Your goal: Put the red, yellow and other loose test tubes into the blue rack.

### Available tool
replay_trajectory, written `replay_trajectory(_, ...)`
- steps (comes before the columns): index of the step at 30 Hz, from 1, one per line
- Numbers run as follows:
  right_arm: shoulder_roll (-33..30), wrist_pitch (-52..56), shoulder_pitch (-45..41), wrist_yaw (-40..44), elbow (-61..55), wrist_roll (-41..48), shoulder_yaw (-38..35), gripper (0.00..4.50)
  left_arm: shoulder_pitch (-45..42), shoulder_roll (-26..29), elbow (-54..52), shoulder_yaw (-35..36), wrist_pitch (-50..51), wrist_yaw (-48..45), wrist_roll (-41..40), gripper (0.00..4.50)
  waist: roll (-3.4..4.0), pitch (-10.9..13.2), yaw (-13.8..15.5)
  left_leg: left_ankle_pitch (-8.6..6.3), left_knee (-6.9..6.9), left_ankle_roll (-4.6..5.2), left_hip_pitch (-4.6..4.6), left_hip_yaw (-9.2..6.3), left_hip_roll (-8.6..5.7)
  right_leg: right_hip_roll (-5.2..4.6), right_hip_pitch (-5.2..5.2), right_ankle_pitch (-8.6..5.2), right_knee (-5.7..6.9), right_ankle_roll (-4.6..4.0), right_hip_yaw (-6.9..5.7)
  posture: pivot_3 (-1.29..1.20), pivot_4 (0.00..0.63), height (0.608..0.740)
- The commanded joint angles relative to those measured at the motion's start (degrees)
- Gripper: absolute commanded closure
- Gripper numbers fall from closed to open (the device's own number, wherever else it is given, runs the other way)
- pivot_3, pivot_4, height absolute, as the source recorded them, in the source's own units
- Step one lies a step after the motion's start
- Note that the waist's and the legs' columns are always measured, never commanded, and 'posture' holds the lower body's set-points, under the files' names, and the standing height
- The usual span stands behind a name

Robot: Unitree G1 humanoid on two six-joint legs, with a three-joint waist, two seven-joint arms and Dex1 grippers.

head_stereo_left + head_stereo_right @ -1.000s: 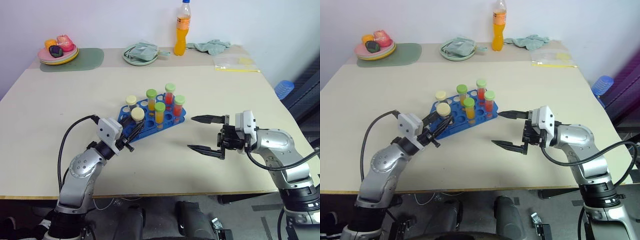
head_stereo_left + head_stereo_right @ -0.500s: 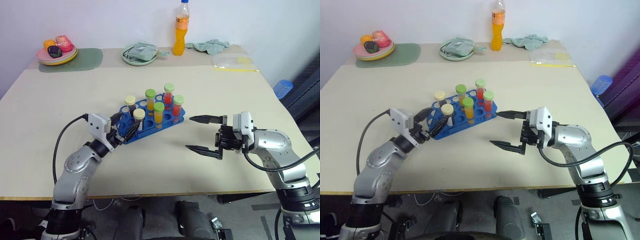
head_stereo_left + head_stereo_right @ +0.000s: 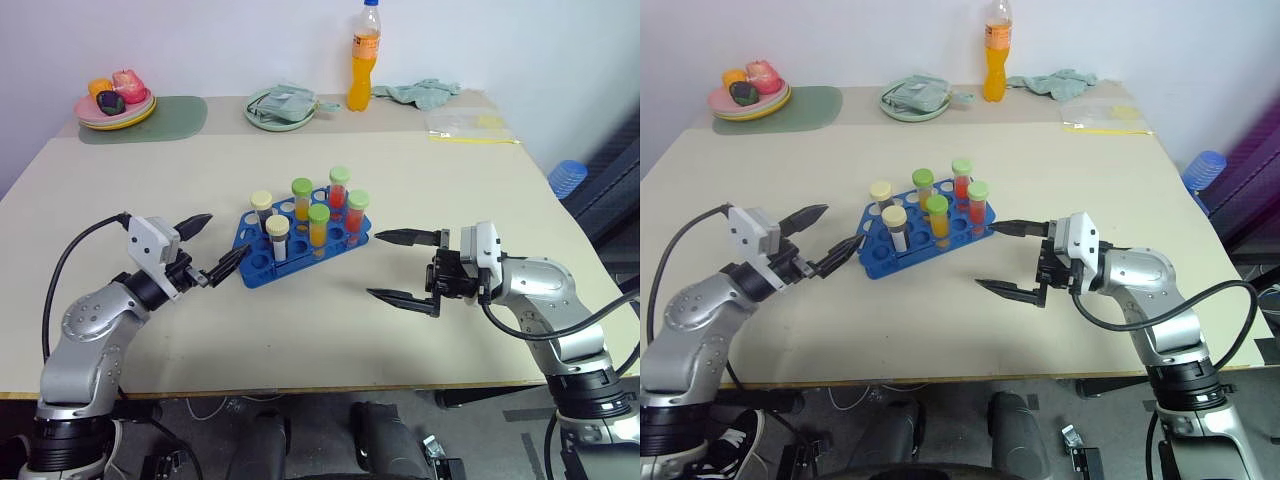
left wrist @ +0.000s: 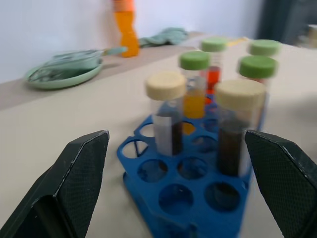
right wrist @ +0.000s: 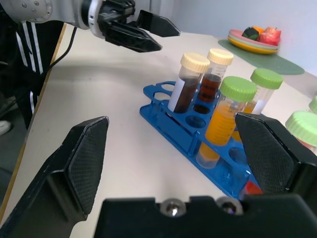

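Note:
The blue rack (image 3: 262,262) sits mid-table and holds several upright test tubes. Two cream-capped tubes (image 3: 277,238) contain dark liquid. The green-capped ones hold yellow-orange (image 3: 318,230) or red (image 3: 339,195) liquid. Every tube I see stands in the rack. My left gripper (image 3: 226,235) is open just left of the rack, pointing at it, with nothing between its fingers. In the left wrist view the rack (image 4: 148,191) lies straight ahead between the spread fingers (image 4: 74,183). My right gripper (image 3: 376,265) is open just right of the rack, also empty.
Along the far edge stand an orange drink bottle (image 3: 365,60), a green plate with a cloth (image 3: 282,105), a plate of fruit (image 3: 115,100) on a green mat, a crumpled cloth (image 3: 420,92) and a plastic bag (image 3: 470,127).
My left gripper let go of a cream-capped tube, which now stands in the rack's near-left corner. The gripper opened and drew back to the left. The right gripper stayed put.

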Motion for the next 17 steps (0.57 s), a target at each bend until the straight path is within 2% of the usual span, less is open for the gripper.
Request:
replay_trajectory(1,0.88,-0.72,-0.92,-1.27,-1.14,-0.18,-0.24,0.0,-0.61,2.16,1.59,2.52,-3.6,-3.99,-0.51,0.04,0.01,0.01,-0.03,0.0,-0.01,0.0,0.0,0.0,0.0,0.0,-0.01,0.0,0.0,-0.01,0.0,0.0,0.15,0.74)
replay_trajectory(9,2.32,-2.15,-2.94,-0.95,1.03,-1.36,1.43,0.0,-4.53,6.86,11.08,4.88,-6.34,-10.89,-1.55,0.04,0.02,0.01,-0.15,0.0,-0.01,0.0,0.0,0.0,0.02,0.02,-0.02,-0.01,0.0,-0.01,-0.01,0.0,0.15,0.74)
replay_trajectory(17,4.14,-3.64,-7.4,0.48,5.7,-2.19,2.86,0.0,-4.13,9.58,11.6,8.62,-4.52,-12.24,-2.89,0.04,0.02,0.02,-0.22,0.0,-0.06,0.0,-0.01,0.0,0.03,0.02,-0.05,0.0,0.01,-0.01,-0.01,0.0,0.15,0.74)
